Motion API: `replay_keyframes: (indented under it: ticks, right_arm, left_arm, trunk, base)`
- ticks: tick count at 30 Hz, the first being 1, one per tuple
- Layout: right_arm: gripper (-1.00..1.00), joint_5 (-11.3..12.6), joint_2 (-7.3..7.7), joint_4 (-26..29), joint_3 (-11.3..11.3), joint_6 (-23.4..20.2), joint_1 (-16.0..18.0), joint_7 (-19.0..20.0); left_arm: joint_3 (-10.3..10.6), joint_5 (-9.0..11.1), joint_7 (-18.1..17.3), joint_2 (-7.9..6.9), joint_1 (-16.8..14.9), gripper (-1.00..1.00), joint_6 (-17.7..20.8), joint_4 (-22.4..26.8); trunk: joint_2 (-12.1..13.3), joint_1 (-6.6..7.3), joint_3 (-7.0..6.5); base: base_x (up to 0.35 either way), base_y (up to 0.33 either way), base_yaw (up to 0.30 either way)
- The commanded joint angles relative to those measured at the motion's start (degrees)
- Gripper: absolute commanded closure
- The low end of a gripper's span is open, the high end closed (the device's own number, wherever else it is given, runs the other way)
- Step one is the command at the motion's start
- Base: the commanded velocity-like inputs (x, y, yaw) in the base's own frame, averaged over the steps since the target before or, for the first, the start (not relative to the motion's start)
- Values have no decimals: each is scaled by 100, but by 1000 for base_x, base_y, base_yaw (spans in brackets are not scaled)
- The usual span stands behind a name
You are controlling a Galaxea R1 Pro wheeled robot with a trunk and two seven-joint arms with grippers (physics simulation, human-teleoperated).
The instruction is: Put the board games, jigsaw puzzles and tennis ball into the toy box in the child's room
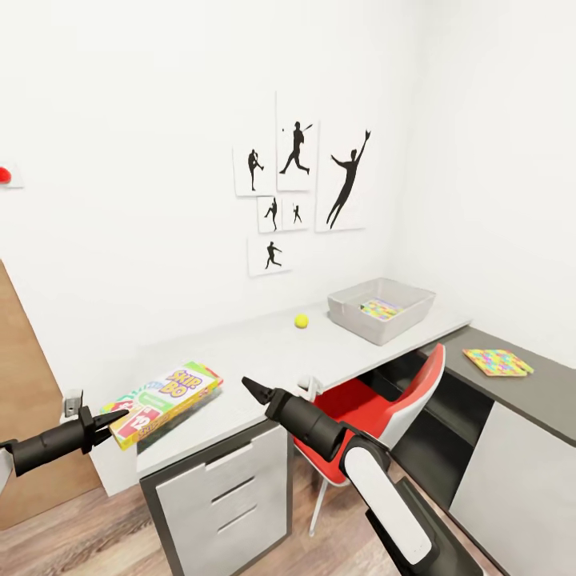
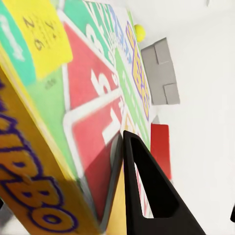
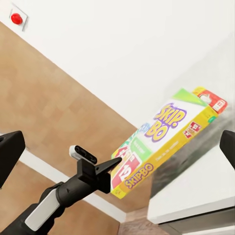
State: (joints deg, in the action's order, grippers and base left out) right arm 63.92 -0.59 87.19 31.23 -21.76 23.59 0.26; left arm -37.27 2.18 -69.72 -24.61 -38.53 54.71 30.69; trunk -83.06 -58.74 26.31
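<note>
Pinching the SKIP-BO box point(image 1: 164, 402) above the table point(image 1: 264, 360), left end effector point(image 1: 118, 418); right end effector point(image 1: 250, 386) spread.

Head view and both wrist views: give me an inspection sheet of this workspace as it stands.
Surface: pale table.
Job's things: SKIP-BO box in the left tool, over the table's edge; tennis ball on the table; toy box with one jigsaw puzzle inside; second puzzle on the dark cabinet.
Clutter: nothing seen.
Grippers: left tool shut on the box; right tool empty, open.
Cables: nothing seen.
Surroundings: red chair, wall pictures.
</note>
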Motion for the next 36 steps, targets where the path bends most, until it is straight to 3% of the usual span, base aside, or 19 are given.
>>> replay_keyframes:
  ticks: [1,25,36]
  right_arm:
    - [-100,24,-2,-9,-7,-21,4,2]
    - [-100,29,-8,-27,2,-21,5,9]
    - [-100,25,-17,-27,28,-21,3,9]
  left_arm:
    - [-9,1,2,0,-3,100,36,-1]
    - [-9,1,3,2,-4,100,-13,-1]
    - [-9,1,3,0,-5,100,-30,0]
  trunk:
    - [38,23,-12]
    - [1001,550,-444]
    - [1442,792,-703]
  base:
    - [0,0,0]
    - [0,0,-1]
    - [0,0,-161]
